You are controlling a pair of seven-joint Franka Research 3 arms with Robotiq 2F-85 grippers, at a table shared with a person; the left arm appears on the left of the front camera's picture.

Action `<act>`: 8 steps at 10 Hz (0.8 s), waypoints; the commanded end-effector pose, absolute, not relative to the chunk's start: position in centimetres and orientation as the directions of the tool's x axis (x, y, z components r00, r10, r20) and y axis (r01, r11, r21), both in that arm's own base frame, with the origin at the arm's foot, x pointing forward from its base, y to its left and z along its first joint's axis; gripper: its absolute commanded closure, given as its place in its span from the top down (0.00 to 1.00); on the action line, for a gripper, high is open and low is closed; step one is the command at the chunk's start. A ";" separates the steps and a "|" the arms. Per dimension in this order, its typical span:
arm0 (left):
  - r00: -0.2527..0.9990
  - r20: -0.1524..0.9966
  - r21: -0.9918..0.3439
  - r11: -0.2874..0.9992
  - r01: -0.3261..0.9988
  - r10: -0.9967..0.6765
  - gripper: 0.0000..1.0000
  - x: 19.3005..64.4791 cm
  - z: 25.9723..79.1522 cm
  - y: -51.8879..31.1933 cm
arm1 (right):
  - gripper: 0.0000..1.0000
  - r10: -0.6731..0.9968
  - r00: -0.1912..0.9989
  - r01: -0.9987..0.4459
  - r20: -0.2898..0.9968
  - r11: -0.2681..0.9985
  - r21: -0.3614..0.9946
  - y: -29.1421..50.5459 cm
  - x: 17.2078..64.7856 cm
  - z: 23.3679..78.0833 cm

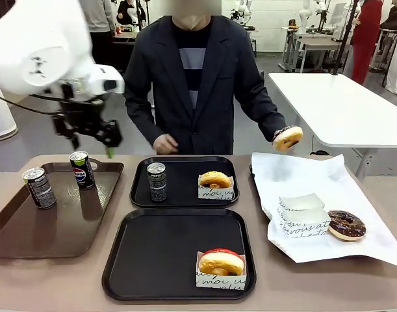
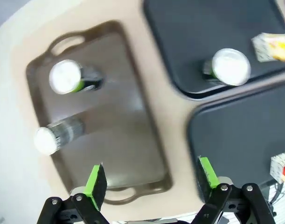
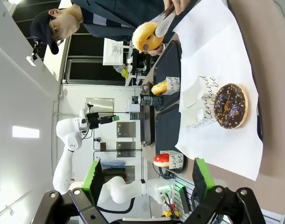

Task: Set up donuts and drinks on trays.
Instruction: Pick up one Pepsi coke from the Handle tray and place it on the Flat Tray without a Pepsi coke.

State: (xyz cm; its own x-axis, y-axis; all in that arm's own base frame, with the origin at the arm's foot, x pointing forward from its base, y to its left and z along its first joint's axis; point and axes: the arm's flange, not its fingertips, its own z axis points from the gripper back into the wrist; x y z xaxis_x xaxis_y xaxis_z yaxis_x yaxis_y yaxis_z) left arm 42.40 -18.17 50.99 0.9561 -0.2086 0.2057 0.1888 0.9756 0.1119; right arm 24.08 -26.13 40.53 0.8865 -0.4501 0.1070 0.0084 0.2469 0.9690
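Note:
My left gripper hangs open and empty above the back of the brown tray, where two dark cans stand. The far black tray holds a can and a glazed donut in a sleeve. On the near black tray sits a red-iced donut in its sleeve. A chocolate donut lies on white paper. The person holds another donut in tongs above the paper. My right gripper is open and empty.
White paper covers the table's right side, with empty paper sleeves beside the chocolate donut. The person stands at the far edge behind the far black tray. A white table stands behind at the right.

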 end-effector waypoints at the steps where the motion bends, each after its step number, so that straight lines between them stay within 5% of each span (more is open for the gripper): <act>1: 0.981 0.155 0.159 0.983 0.088 -0.113 1.00 44.1 50.0 -14.0 | 1.00 -0.460 0.879 -0.019 0.127 0.232 0.973 -26.2 24.3 40.6; 5: 0.983 0.156 0.076 0.992 -0.105 0.092 1.00 44.1 48.2 -3.6 | 1.00 -0.460 0.879 -0.019 0.127 0.232 0.973 -26.2 24.3 40.6; 8: 0.986 0.135 0.102 0.989 -0.112 0.098 1.00 44.9 48.6 -2.8 | 1.00 -0.460 0.879 -0.019 0.127 0.232 0.973 -26.2 24.3 40.6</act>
State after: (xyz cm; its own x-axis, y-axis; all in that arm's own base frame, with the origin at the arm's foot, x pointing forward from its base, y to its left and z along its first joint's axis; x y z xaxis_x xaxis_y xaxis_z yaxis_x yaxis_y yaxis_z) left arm 44.66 -2.38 48.85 0.9838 0.1120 0.1400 -0.1249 0.9884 0.0868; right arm 24.08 -26.14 40.51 0.8867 -0.4500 0.1064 0.0090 0.2469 0.9690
